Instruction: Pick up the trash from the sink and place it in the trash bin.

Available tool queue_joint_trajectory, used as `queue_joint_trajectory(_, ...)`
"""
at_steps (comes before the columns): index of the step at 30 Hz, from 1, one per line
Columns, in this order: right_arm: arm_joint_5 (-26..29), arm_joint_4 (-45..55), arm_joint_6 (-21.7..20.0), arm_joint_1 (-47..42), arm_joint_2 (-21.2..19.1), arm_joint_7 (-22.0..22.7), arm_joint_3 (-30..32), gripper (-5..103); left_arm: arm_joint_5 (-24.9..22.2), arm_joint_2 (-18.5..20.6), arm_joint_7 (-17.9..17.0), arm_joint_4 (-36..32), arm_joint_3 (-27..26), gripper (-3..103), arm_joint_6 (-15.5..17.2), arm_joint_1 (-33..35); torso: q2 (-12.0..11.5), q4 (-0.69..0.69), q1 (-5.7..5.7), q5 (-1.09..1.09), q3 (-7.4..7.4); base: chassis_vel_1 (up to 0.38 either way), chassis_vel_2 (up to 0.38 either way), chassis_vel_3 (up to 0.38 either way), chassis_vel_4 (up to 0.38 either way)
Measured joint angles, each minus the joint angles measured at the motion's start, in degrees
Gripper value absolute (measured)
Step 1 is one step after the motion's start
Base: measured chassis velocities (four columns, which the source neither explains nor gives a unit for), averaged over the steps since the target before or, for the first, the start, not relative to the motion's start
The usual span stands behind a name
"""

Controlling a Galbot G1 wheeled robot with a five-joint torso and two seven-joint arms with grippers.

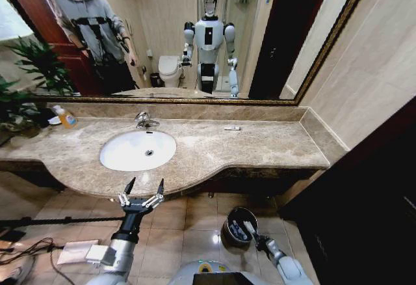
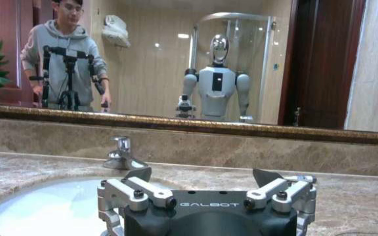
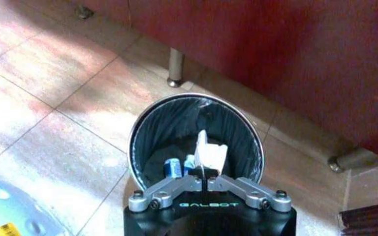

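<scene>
The right pincer (image 3: pixel 206 183) hangs over the mouth of the trash bin (image 3: pixel 151 123), its tips pinched together on a white wrapper (image 3: pixel 208 153) that dangles inside the rim. Blue-ended tubes (image 3: pixel 171 167) already lie at the bottom. To finish this step well, the wrapper should be let go while it sits well within the liner, away from the shiny rim, so it drops straight down and does not catch on the edge.

The left pincer (image 1: pixel 143 192) waits wide apart and empty, in front of the surface (image 1: pixel 260 148) edge near the sink (image 1: pixel 123 160). The basin looks bare. 1 small white tube (image 1: pixel 232 128) lies on the surface by the mirror, well apart from the sink.

Room is fair: open floor tiles lie around the bin, but a cabinet leg (image 3: pixel 173 66) and the dark wood front stand just behind it, so the arm is best lifted upward, not pushed forward.
</scene>
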Motion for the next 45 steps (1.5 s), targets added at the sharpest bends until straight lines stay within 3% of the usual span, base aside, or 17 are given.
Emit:
queue_joint_trajectory(8, -2.93, -6.42, 0.90, 5.41, 0.61, 1.07, 0.02, -3, 0.00, 0.00, 0.00, 0.00, 0.00, 100, 0.00, 0.00, 0.00, 0.00, 0.00, 0.00, 0.00, 0.000, 0.000, 0.000, 0.000)
queue_joint_trajectory(11, -3.62, -8.30, 1.39, 6.67, 1.04, 1.67, 0.27, 7, 0.00, 0.00, 0.00, 0.00, 0.00, 100, 0.00, 0.00, 0.00, 0.00, 0.00, 0.00, 0.00, 0.000, 0.000, 0.000, 0.000)
queue_joint_trajectory(15, -3.88, -9.39, 1.63, 7.32, 1.81, 2.48, 0.54, 28, 0.00, 0.00, 0.00, 0.00, 0.00, 100, 0.00, 0.00, 0.00, 0.00, 0.00, 0.00, 0.00, 0.000, 0.000, 0.000, 0.000)
queue_joint_trajectory(17, -3.89, -9.30, 1.64, 7.21, 1.96, 2.64, 0.57, 28, 0.00, 0.00, 0.00, 0.00, 0.00, 100, 0.00, 0.00, 0.00, 0.00, 0.00, 0.00, 0.00, 0.000, 0.000, 0.000, 0.000)
queue_joint_trajectory(20, -3.71, -7.80, 1.62, 6.18, 2.14, 2.81, 0.68, 44, 0.00, 0.00, 0.00, 0.00, 0.00, 100, 0.00, 0.00, 0.00, 0.00, 0.00, 0.00, 0.00, 0.000, 0.000, 0.000, 0.000)
queue_joint_trajectory(23, -3.49, -6.95, 1.62, 5.62, 2.14, 2.83, 0.70, 50, 0.00, 0.00, 0.00, 0.00, 0.00, 100, 0.00, 0.00, 0.00, 0.00, 0.00, 0.00, -0.01, 0.000, 0.000, 0.000, 0.000)
queue_joint_trajectory(25, -2.64, -5.31, 1.76, 4.45, 2.13, 2.98, 0.83, 61, 0.00, 0.00, 0.00, 0.00, 0.00, 100, 0.00, 0.00, 0.00, -0.01, -0.01, 0.00, -0.01, 0.000, 0.000, 0.000, 0.000)
queue_joint_trajectory(26, 0.29, -1.88, 3.55, 2.23, 2.69, 4.26, 2.09, 72, 0.00, 0.00, 0.00, 0.00, 0.00, 100, 0.00, 0.00, 0.00, 0.00, -0.01, 0.00, -0.01, 0.000, 0.000, 0.000, 0.000)
queue_joint_trajectory(28, 4.66, 1.93, 4.88, 0.05, 3.73, 6.44, 3.65, 82, 0.00, 0.00, 0.00, 0.00, 0.00, 100, 0.00, 0.00, 0.00, 0.00, -0.01, 0.02, -0.01, 0.000, 0.000, 0.000, 0.000)
queue_joint_trajectory(30, 5.83, 2.85, 4.99, -0.51, 3.85, 6.90, 3.87, 82, 0.00, 0.00, 0.00, 0.00, 0.00, 100, 0.00, 0.00, 0.00, 0.00, -0.01, 0.02, -0.01, 0.000, 0.000, 0.000, 0.000)
queue_joint_trajectory(32, 12.48, 9.23, 5.71, -4.88, 3.32, 9.40, 4.76, 97, 0.00, 0.00, 0.00, 0.00, 0.00, 100, 0.00, 0.00, 0.00, 0.00, -0.01, 0.00, -0.01, 0.000, 0.000, 0.000, 0.000)
queue_joint_trajectory(37, 16.32, 19.21, 6.65, -10.69, 3.41, 12.47, 6.86, 100, 0.00, 0.00, 0.00, 0.00, 0.00, 100, 0.00, 0.00, 0.00, -0.01, -0.01, 0.00, -0.01, 0.000, 0.000, 0.000, 0.000)
queue_joint_trajectory(45, 22.86, 41.70, 5.84, -23.55, 7.34, 14.42, 10.51, 100, 0.00, 0.00, 0.00, 0.00, 0.00, 100, 0.00, 0.00, 0.00, -0.01, -0.01, -0.01, -0.01, 0.000, 0.000, 0.000, 0.000)
